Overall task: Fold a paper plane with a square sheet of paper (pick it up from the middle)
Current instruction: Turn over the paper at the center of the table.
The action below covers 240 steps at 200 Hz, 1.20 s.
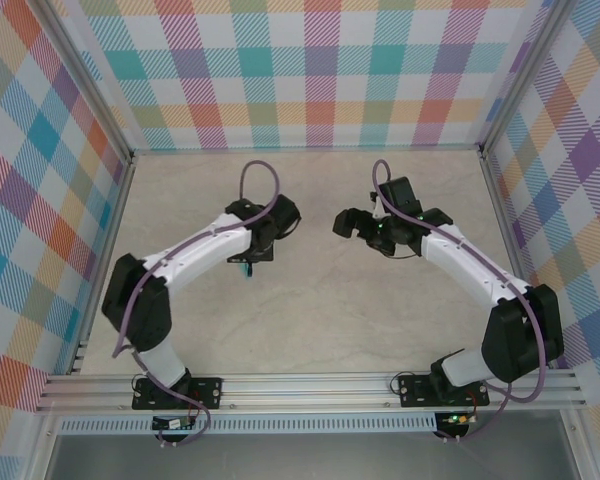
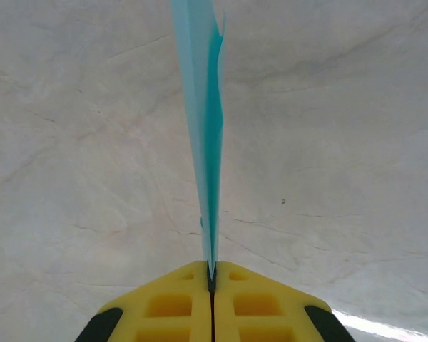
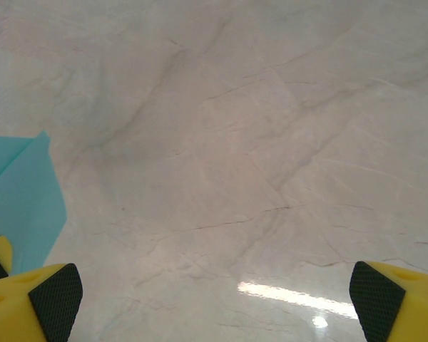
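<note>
Where the left gripper (image 2: 212, 274) presses its yellow fingers together, it pinches the turquoise paper plane (image 2: 203, 128) edge-on, the folded layers running away from the jaws above the pale marbled table (image 2: 342, 142), left of centre. Right gripper (image 3: 214, 303): yellow fingers with black pads spread wide, empty, right of the plane and apart from it.
</note>
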Each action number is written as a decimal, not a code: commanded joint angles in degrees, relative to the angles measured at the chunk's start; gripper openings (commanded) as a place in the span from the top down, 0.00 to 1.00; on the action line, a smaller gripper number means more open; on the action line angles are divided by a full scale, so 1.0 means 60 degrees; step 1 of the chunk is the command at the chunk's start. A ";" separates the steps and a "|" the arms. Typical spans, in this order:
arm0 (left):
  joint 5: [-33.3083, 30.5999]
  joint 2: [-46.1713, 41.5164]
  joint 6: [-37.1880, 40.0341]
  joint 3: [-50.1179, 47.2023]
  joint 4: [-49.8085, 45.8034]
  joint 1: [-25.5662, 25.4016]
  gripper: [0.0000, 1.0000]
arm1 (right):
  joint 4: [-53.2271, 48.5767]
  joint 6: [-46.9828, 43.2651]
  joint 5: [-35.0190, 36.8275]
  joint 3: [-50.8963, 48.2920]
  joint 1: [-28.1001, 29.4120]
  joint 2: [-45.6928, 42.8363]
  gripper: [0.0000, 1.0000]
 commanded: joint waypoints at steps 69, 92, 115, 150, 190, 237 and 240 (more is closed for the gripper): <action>0.2392 0.2982 -0.0043 0.2035 0.1371 -0.0696 0.65 | -0.0528 0.0436 0.2135 -0.0829 -0.0020 -0.0764 0.01; 0.3503 0.2311 -0.0008 0.1709 0.2425 -0.0464 0.44 | -0.0432 0.0467 0.2147 -0.1045 -0.0019 -0.0889 0.02; 0.4532 0.1086 -0.0216 0.0674 0.3686 0.0148 0.32 | 0.0091 0.0259 0.1359 -0.1171 0.0083 -0.0726 0.06; 0.4923 -0.0831 -0.0700 -0.1356 0.4782 0.1440 0.18 | 0.0859 0.0321 0.0763 -0.0750 0.1414 0.0256 0.13; 0.4114 -0.2383 -0.0788 -0.3158 0.4519 0.2710 0.09 | 0.1635 0.0858 0.0381 0.0604 0.3414 0.2393 0.27; 0.4181 -0.3612 -0.1077 -0.4619 0.4504 0.3960 0.06 | 0.1949 0.1421 -0.0116 0.2168 0.3993 0.4616 0.34; 0.4188 -0.3676 -0.1101 -0.4673 0.4505 0.4013 0.07 | 0.1928 0.1408 -0.0139 0.2259 0.3992 0.4719 0.34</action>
